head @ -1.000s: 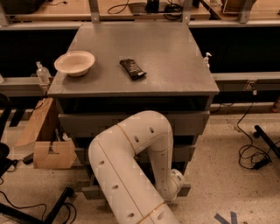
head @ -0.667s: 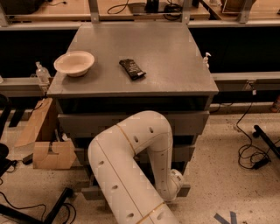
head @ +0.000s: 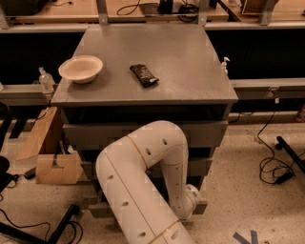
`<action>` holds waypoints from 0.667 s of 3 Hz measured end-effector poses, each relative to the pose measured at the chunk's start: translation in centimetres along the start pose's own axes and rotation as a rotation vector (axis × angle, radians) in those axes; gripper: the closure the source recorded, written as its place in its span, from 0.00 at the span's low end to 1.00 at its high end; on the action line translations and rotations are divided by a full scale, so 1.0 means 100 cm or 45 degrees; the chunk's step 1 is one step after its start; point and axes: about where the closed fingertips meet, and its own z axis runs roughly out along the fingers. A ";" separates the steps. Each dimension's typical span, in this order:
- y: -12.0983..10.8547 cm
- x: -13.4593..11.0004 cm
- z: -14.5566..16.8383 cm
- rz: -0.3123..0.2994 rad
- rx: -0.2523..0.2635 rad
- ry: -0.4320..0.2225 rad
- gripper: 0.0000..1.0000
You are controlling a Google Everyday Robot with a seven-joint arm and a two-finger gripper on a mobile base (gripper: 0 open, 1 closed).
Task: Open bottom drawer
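Nearest, a bulky white jointed robot arm (head: 138, 190) rises from the bottom edge, bends at an elbow and drops again in front of the cabinet. Its gripper (head: 193, 200) sits low at the cabinet's foot, right against the bottom drawer (head: 101, 209), mostly hidden behind the arm, so I cannot tell whether it is open or closed. That slim grey metal drawer front, lowest of three, shows as a strip on either side of the arm, just above the speckled pale floor (head: 238, 200). A blue tape mark (head: 245, 237) lies on the floor at the right, with black cables (head: 274, 171) trailing beyond it. At the left stands a brown cardboard box (head: 57, 167) beside the cabinet, its contents not visible. Above the bottom drawer come the middle drawer front (head: 200, 167) and the taller top drawer front (head: 95, 136), both partly covered by the arm. On the flat grey metal cabinet top (head: 190, 71) rest a round cream bowl (head: 81, 68), its inside plain, and near it but apart a dark rectangular snack packet (head: 144, 75). A clear pump bottle (head: 45, 78) stands on a rail at the left. Farthest back runs a wooden bench (head: 71, 9) with cables on it
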 end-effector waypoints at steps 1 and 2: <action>0.000 0.000 0.000 0.000 0.000 0.000 1.00; 0.000 0.000 0.000 0.000 0.000 0.000 0.82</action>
